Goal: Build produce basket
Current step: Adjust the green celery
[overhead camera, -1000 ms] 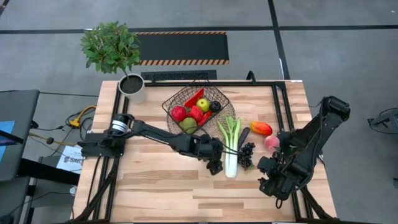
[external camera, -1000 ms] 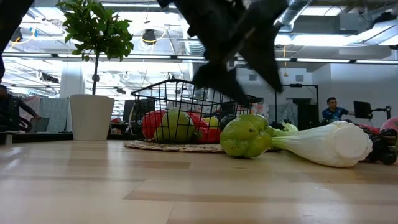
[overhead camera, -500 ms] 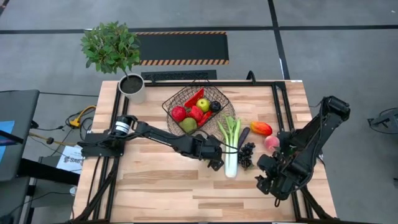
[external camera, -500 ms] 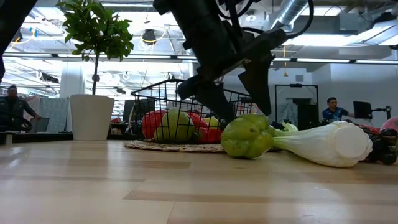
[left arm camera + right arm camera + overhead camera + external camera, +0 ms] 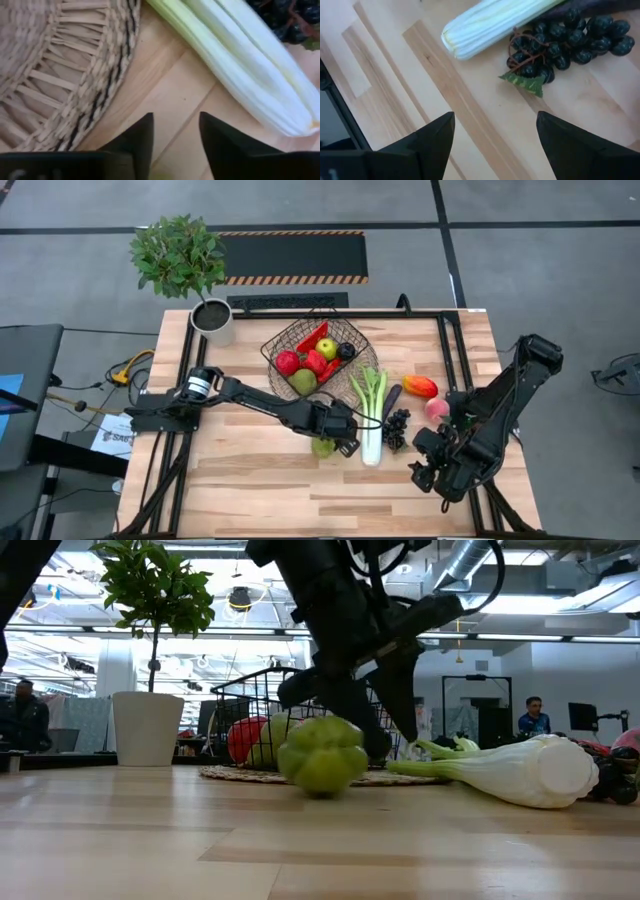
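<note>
the pale wooden plank table is seen with a round flat woven wicker tray on its far middle. on that tray the dark wire-mesh basket is set, holding red and green toy fruit, a red chilli and a dark piece. the left arm is stretched across the table, its left gripper placed low just in front of the basket, beside the long white-green toy leek. its fingers are parted with only bare wood between them; nothing is held. a lumpy green toy pepper rests on the table at that gripper; contact appears likely but cannot be confirmed. the right gripper is held wide open above bare table near the dark toy grapes, gripping nothing. a peach-coloured toy fruit is noted nearby.
</note>
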`<state>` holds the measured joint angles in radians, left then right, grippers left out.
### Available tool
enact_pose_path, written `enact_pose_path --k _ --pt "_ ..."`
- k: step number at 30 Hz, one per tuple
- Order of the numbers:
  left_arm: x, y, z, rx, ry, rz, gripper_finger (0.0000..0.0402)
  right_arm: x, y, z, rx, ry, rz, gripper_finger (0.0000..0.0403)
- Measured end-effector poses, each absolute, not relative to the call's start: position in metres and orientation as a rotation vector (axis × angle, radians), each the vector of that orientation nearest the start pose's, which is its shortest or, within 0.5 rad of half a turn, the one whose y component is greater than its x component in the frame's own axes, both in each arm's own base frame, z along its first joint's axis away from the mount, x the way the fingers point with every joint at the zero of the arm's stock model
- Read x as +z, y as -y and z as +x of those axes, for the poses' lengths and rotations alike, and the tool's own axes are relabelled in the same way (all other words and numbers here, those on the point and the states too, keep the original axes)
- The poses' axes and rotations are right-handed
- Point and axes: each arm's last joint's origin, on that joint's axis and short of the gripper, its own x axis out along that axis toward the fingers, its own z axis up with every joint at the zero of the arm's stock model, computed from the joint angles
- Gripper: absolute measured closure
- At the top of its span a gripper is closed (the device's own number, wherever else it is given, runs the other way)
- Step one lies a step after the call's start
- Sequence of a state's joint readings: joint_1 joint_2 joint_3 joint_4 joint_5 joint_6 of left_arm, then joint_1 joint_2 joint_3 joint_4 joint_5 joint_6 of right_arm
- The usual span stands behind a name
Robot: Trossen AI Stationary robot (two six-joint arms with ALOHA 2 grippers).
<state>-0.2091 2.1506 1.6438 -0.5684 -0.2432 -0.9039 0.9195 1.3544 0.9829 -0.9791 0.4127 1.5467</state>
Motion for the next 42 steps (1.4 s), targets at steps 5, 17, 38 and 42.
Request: enact_pose_path --k 5,17,38,42 --pt "0.177 0.092 0.446 0.47 -0.934 -0.569 0.0322 0.237 -0.179 0.152 -0.442 -1.014 0.528 0.0097" --pt "0.23 0.101 0.465 0.235 -0.841 -0.442 0.0325 0.237 -0.178 0.152 -0.444 -1.013 0.522 0.0097" --pt "0.204 0.101 0.479 0.382 -0.774 -0.579 0.0048 0.237 -0.179 0.151 -0.444 -1.013 0.524 0.0097" --pt "0.182 0.102 0.483 0.407 -0.819 -0.607 0.0051 0.237 -0.179 0.151 -0.441 -1.012 0.525 0.0097"
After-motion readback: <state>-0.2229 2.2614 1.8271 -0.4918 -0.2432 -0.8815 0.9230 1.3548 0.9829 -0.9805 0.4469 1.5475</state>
